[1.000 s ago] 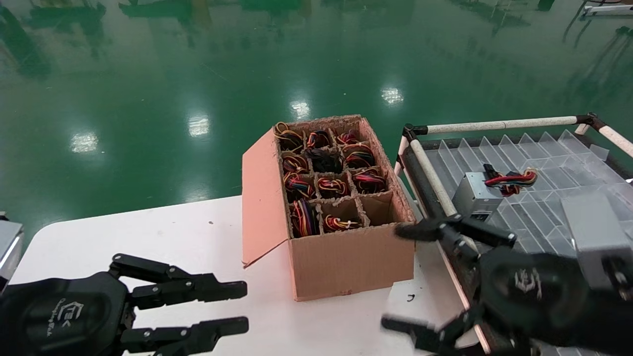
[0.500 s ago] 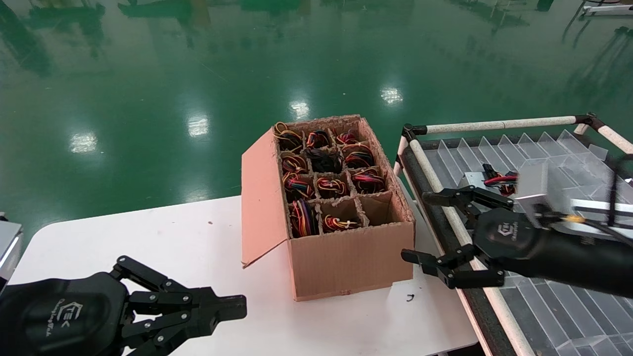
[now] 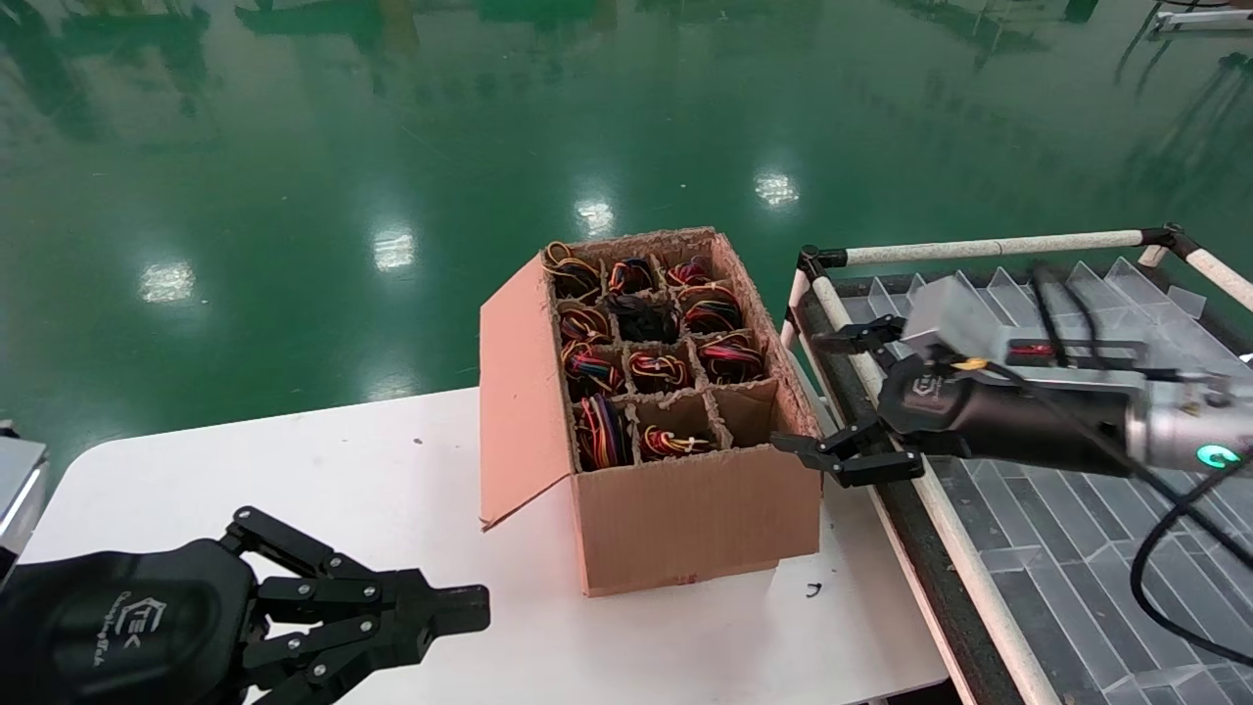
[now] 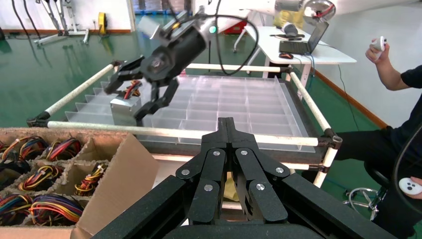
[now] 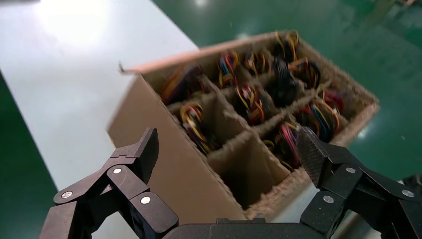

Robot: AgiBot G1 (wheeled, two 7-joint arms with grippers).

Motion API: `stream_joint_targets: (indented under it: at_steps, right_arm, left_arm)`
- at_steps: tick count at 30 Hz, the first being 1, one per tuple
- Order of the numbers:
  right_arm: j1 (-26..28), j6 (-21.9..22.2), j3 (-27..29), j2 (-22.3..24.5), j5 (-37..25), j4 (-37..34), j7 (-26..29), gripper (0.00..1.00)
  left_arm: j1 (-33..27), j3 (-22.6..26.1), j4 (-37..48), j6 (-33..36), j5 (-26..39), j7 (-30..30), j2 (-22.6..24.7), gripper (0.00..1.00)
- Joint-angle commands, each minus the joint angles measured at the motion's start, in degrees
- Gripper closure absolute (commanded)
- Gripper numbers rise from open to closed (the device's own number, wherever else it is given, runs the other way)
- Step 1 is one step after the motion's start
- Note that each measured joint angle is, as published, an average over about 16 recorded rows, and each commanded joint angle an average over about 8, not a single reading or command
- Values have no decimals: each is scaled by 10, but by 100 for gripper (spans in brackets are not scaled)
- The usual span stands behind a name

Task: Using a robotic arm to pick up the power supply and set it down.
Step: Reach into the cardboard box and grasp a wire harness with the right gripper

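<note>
A cardboard box (image 3: 685,519) on the white table has divider cells. Power supplies stand in most cells, only their wire bundles (image 3: 729,357) showing. The near right cell (image 3: 749,411) is empty. My right gripper (image 3: 798,392) is open with nothing in it, hovering at the box's right edge by that empty cell (image 5: 249,174); in its wrist view the right gripper (image 5: 226,154) spans the box's corner. My left gripper (image 3: 480,607) is shut on nothing, low over the table's near left; its tips (image 4: 225,124) meet.
Right of the table is a tray of clear dividers (image 3: 1057,460) in a white tube frame (image 3: 979,248). A silver box with a small tied wire bundle (image 4: 122,109) lies on it. The box's flap (image 3: 519,392) hangs open leftward. A person (image 4: 393,144) sits beside the tray.
My right gripper has swung from the tray's near side down to the box's right edge, staying open. My left gripper has shut and stayed in place.
</note>
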Motion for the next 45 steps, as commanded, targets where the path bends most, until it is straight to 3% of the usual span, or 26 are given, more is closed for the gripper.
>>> stream_joint_targets:
  at_steps: [1, 3, 5, 12, 18, 24, 26, 28, 32, 35, 37, 45]
  right_arm:
    - [20, 9, -11, -16, -22, -25, -13, 0]
    - [39, 21, -24, -33, -45, -49, -27, 0]
    - [56, 36, -36, -50, -67, -73, -41, 7]
    - [105, 94, -67, -107, -124, -152, -91, 57]
    - [129, 161, -80, -150, -149, -205, -130, 74]
    - [129, 271, -85, -195, -164, -243, -157, 88]
    - [125, 303, -86, -209, -166, -252, -164, 93]
    - [122, 327, -86, -221, -167, -258, -171, 98]
    - [115, 351, -83, -240, -163, -269, -181, 100]
    - [111, 356, -80, -249, -158, -274, -186, 97]
    - [107, 357, -78, -252, -155, -276, -189, 96]
    - [96, 361, -72, -258, -144, -277, -198, 100]
  left_arm:
    - [0, 0, 0, 0, 0, 0, 0, 100]
    - [0, 0, 0, 0, 0, 0, 0, 100]
    - [0, 0, 0, 0, 0, 0, 0, 100]
    - [0, 0, 0, 0, 0, 0, 0, 100]
    - [0, 0, 0, 0, 0, 0, 0, 100]
    - [0, 1, 0, 0, 0, 0, 0, 99]
    - [0, 1, 0, 0, 0, 0, 0, 92]
    - [0, 1, 0, 0, 0, 0, 0, 78]
    - [0, 1, 0, 0, -1, 0, 0, 31]
    - [0, 1, 0, 0, -1, 0, 0, 5]
    - [0, 1, 0, 0, -1, 0, 0, 0]
    - [0, 1, 0, 0, -1, 1, 0, 0]
